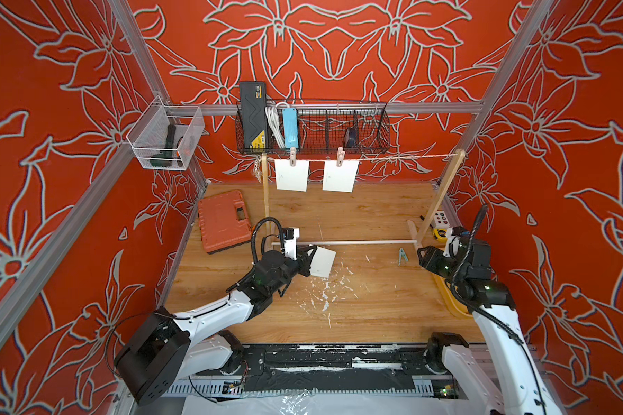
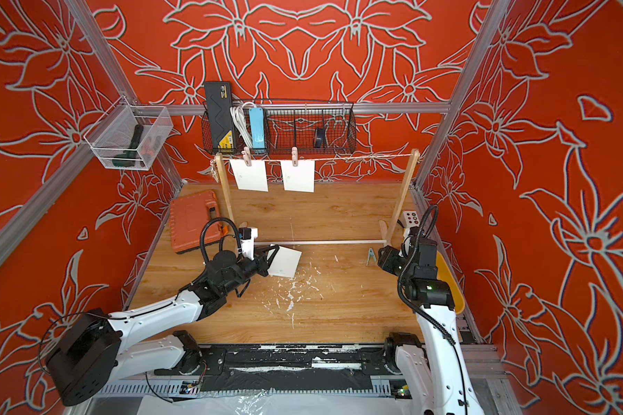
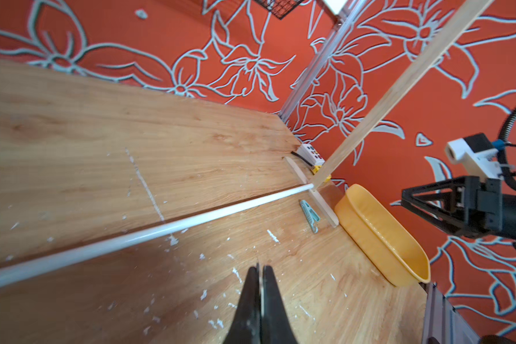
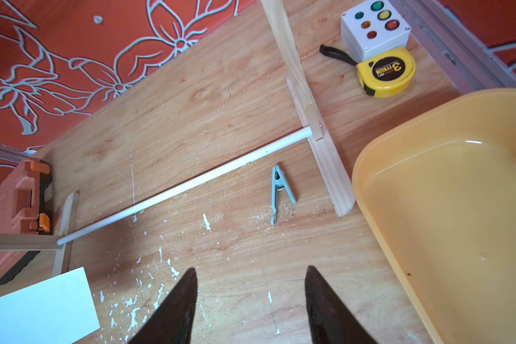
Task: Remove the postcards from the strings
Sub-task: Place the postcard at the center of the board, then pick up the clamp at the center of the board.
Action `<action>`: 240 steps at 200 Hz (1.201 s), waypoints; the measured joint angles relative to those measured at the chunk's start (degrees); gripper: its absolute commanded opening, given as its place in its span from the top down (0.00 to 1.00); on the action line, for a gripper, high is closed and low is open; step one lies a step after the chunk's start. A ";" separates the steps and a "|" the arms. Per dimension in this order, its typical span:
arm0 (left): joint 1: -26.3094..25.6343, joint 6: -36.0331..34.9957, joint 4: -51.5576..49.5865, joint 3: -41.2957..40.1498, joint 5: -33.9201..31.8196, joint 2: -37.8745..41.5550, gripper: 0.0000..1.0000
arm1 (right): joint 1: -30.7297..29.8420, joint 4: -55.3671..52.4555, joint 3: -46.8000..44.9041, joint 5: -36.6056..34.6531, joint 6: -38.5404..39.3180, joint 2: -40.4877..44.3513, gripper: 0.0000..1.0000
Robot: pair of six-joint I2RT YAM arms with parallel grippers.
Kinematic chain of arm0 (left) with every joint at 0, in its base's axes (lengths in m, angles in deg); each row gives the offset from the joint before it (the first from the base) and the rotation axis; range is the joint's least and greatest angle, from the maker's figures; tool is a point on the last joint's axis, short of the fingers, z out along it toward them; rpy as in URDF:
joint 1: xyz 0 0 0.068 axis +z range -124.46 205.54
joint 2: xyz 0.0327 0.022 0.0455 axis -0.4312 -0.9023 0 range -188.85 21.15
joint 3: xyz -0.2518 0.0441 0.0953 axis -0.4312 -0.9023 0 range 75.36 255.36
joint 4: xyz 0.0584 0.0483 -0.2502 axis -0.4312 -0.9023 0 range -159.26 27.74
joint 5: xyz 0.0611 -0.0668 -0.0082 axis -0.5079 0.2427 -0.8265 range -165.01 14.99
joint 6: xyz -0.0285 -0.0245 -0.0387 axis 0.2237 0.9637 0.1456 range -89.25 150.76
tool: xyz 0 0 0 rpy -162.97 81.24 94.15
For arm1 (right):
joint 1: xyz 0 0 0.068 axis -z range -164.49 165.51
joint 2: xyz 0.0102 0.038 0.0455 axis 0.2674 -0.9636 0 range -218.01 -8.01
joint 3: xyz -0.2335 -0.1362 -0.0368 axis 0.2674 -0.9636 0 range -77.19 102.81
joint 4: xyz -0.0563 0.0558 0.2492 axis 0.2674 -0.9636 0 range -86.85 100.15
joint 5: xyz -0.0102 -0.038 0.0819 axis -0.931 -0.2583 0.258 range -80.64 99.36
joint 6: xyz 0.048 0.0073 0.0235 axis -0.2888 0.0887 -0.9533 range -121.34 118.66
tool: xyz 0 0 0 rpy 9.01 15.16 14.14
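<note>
Robotics lab test cell: aluminium framing (image 1: 428, 107) boxes in a wooden desk (image 1: 374, 309) between red floral panels (image 1: 339, 43). A button box (image 4: 375, 28), tape measure (image 4: 386, 73) and orange tool case (image 1: 223, 221) line its edges.

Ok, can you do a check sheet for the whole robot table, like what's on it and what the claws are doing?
Surface: wooden table, speckled with white flecks near the middle.
Job's things: two postcards pegged to the string; a third postcard off the string, in the left gripper.
Clutter: blue peg lying on the table; orange case; yellow tray; tape measure; button box.
Grippers: left gripper shut on the third postcard; right gripper open, empty.
Cables: black hose on the left arm, another hose on the right arm; white cord in the wire basket.
Surroundings: red flowered walls; wire basket and clear bin hung on the frame.
</note>
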 measured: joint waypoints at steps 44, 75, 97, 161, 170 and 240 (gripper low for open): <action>3.21 5.73 -4.87 -0.79 -3.10 0.02 1.00 | -0.74 1.88 -0.48 0.94 -1.05 -3.43 0.40; 5.18 8.85 -9.49 -0.79 -5.60 0.02 0.83 | -2.67 2.80 -1.25 -0.07 -1.27 -6.84 0.33; 6.67 11.23 -13.84 -0.79 -7.54 0.00 0.65 | -4.04 3.23 -1.25 -1.90 -1.29 -9.44 0.29; 7.32 13.00 -23.65 -0.81 -13.35 4.52 0.18 | -7.43 5.03 -1.16 -9.66 -1.07 -18.25 0.23; 7.32 12.57 -24.59 -0.79 -13.88 5.68 0.17 | -7.76 5.46 -0.98 -10.38 -1.14 -20.02 0.23; 7.32 11.52 -28.81 -0.90 -12.15 12.94 0.16 | -9.66 9.60 4.28 -13.31 -1.27 -33.33 0.26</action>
